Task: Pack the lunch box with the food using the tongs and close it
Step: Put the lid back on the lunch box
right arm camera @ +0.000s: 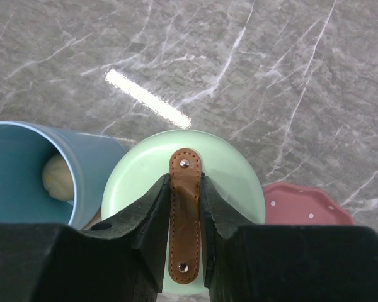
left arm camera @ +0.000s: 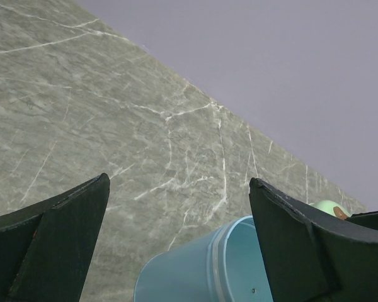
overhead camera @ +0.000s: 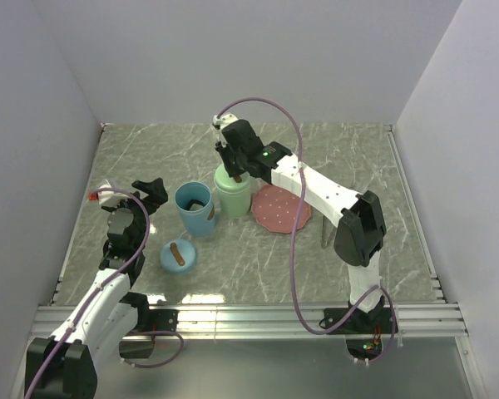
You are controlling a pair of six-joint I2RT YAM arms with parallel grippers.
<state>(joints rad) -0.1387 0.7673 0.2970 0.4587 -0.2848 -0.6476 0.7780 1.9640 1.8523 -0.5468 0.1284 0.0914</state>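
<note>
The lunch box shows as two round tubs: an open blue one [overhead camera: 194, 209] and a green one [overhead camera: 232, 196] beside it. A green lid [right arm camera: 183, 182] with a brown leather strap [right arm camera: 185, 214] sits over the green tub, and my right gripper [right arm camera: 186, 180] is shut on that strap from above. A tan bun [right arm camera: 58, 178] lies inside the blue tub [right arm camera: 31, 170]. The grey tongs [overhead camera: 326, 236] lie on the table right of the pink plate. My left gripper [overhead camera: 150, 191] hangs open and empty just left of the blue tub [left arm camera: 201, 270].
A blue lid [overhead camera: 178, 255] with a brown strap lies upside up in front of the blue tub. The pink scalloped plate [overhead camera: 280, 208] sits right of the green tub and holds no food. Grey walls close in the marble table on three sides.
</note>
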